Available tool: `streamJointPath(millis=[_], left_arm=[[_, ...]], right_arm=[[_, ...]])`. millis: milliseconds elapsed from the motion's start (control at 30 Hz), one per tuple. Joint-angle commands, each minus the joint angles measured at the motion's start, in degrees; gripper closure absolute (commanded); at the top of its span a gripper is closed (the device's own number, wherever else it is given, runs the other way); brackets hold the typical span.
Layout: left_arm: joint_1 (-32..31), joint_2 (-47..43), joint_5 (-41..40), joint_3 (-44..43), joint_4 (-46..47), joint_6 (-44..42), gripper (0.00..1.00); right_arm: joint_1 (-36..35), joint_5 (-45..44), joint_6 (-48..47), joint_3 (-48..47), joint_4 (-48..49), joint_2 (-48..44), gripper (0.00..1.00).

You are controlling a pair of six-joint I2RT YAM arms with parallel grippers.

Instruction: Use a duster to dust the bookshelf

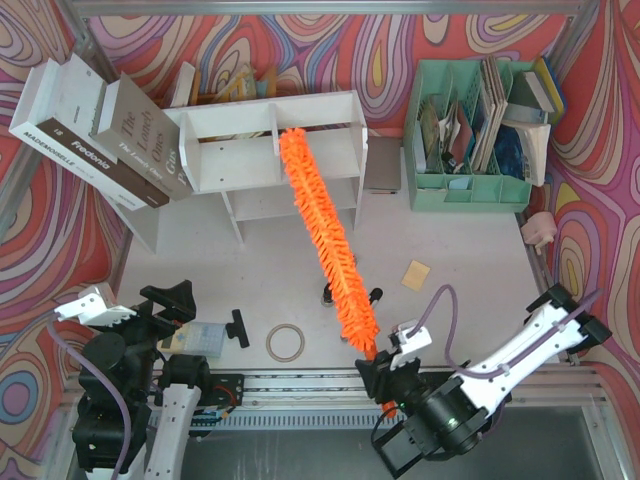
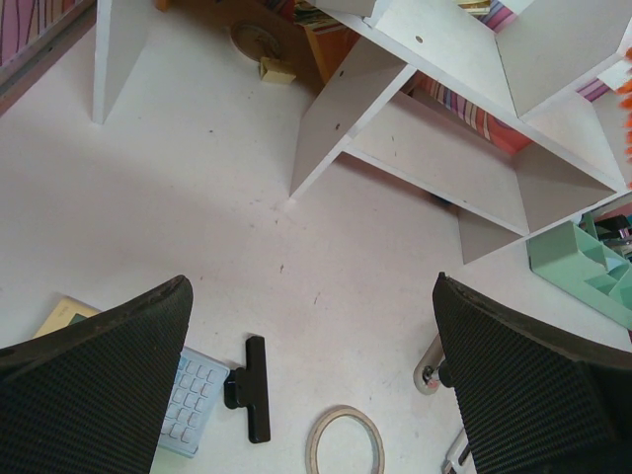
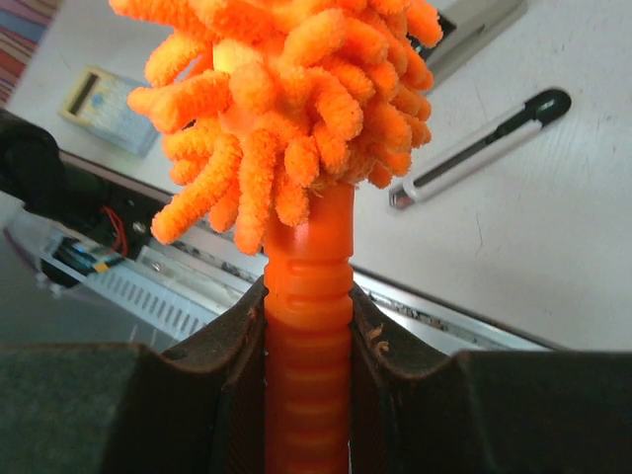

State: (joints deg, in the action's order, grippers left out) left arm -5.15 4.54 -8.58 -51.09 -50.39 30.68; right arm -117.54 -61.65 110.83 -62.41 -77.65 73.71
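We note: R gripper (image 3: 308,308) clamped on duster (image 1: 325,220) handle, table's (image 1: 250,280) near edge; tip touching bookshelf (image 1: 235,125). L gripper (image 2: 311,316) jaws apart.

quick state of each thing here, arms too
duster, handle clamped in right gripper, fluffy tip reaching the bookshelf top
bookshelf, standing, visible compartments empty
right gripper, shut on the duster handle
left gripper, open, holding nothing
books, tilted beside the bookshelf's left end
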Motion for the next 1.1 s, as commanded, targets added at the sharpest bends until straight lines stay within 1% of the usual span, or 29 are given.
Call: streamJointPath(millis=[0,167,267,300,400,433,467,533,567,633,767,900,1000,1067], left_arm=[[0.29,-0.32,0.16,0.64,1.39,0.34,0.02],[0.39,0.19,0.10,0.66,1.44,0.31,0.02],[0.47,0.58,0.10,0.64,1.44,0.27,0.02],[0.49,0.73,0.14,0.65,1.44,0.25,0.02],[0.64,1.04,0.28,0.72,1.51,0.25,0.02],[0.66,1.15,0.37,0.65,1.58,0.26,0.02],[0.66,1.29,0.40,0.64,1.57,0.21,0.02],[0.75,1.52,0.57,0.65,1.58,0.17,0.02],[0.83,1.60,0.69,0.64,1.55,0.17,0.02],[0.97,1.72,0.80,0.66,1.68,0.09,0.02],[1.19,1.64,0.95,0.65,1.70,0.08,0.02],[1.28,1.36,1.07,0.76,1.81,0.00,0.02],[1.28,1.35,1.35,0.73,1.89,-0.06,0.02],[1.35,1.44,1.50,0.75,1.92,-0.14,0.02]], right_arm=[[1.56,-11.91,-1.94,0.69,-3.55,-5.95,1.00],[4.54,-18.13,-8.38,-2.64,-3.48,-7.75,1.00],[8.89,-21.21,-10.50,-4.72,-3.32,-8.07,1.00],[10.97,-21.74,-13.91,-5.45,-1.75,-8.25,1.00],[17.87,-23.00,-32.48,-8.28,9.48,-8.28,1.00],[19.11,-24.20,-35.70,-9.01,11.73,-7.88,1.00],[20.17,-25.47,-34.88,-10.43,8.94,-7.08,1.00],[23.40,-27.75,-25.59,-14.20,-2.52,-3.83,1.00],[25.41,-27.99,-26.91,-15.62,-3.35,-2.74,1.00],[29.10,-28.07,-29.99,-18.45,-3.56,-0.04,1.00],[31.85,-27.98,-29.49,-20.25,-3.64,2.69,1.00],[32.85,-26.13,-25.22,-18.70,-3.70,2.12,1.00],[32.90,-24.59,-23.95,-18.41,-3.78,0.91,1.00],[32.87,-22.80,-19.31,-18.04,-3.75,-0.95,1.00]])
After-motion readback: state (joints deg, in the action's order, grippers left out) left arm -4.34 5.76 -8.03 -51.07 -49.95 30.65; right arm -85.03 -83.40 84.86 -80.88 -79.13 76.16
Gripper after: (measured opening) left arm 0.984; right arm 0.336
